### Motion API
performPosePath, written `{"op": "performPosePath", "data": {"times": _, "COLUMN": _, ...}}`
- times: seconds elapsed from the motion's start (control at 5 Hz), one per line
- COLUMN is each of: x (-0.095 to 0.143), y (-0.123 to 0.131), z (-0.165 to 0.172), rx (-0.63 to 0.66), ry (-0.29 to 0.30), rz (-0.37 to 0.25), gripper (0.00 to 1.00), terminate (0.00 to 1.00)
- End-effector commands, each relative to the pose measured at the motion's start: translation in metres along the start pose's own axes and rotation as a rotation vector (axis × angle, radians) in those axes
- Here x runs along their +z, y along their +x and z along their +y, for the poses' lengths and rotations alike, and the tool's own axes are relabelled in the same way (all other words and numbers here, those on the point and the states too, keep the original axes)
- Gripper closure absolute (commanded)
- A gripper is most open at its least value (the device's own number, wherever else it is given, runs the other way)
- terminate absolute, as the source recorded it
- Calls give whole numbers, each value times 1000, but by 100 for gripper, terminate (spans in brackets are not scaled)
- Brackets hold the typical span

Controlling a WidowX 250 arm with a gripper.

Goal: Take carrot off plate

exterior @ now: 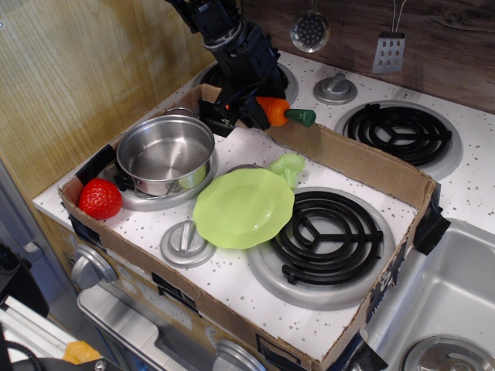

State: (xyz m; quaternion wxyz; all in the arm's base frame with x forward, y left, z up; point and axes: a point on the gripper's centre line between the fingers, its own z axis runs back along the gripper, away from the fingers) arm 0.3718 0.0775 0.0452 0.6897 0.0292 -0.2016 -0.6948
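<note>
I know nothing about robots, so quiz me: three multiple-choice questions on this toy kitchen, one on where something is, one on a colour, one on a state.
1. Where is the carrot?
A. On the plate
B. Held by the jaws above the box's back wall
C. Inside the pot

2. What colour is the plate?
A. Lime green
B. Red
C. Blue

3. What is in the steel pot?
A. A strawberry
B. Broccoli
C. Nothing

Answers:
1 B: the gripper is shut on the carrot at the cardboard's rear edge.
2 A: the wavy-rimmed plate is lime green.
3 C: only bare steel shows inside; the strawberry lies beside it.
</note>
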Motion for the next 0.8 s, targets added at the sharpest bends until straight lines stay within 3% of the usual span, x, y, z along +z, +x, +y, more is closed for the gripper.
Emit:
{"op": "performPosePath", "data": {"times": 0.0, "x": 38, "y": 18, "z": 30, "rx": 2, "ry": 37, "rz": 85, "gripper": 0, "terminate": 0}}
{"op": "performPosePath", "data": {"times": 0.4, "x": 57, "y": 28, "z": 6, "rx": -7, "ry": 55, "rz": 152, "gripper": 0, "terminate": 0}}
{"op": "performPosePath", "data": {"times": 0.6, "x": 70, "y": 31, "z": 4, "rx": -2, "ry": 84, "rz": 186, "gripper": 0, "terminate": 100}}
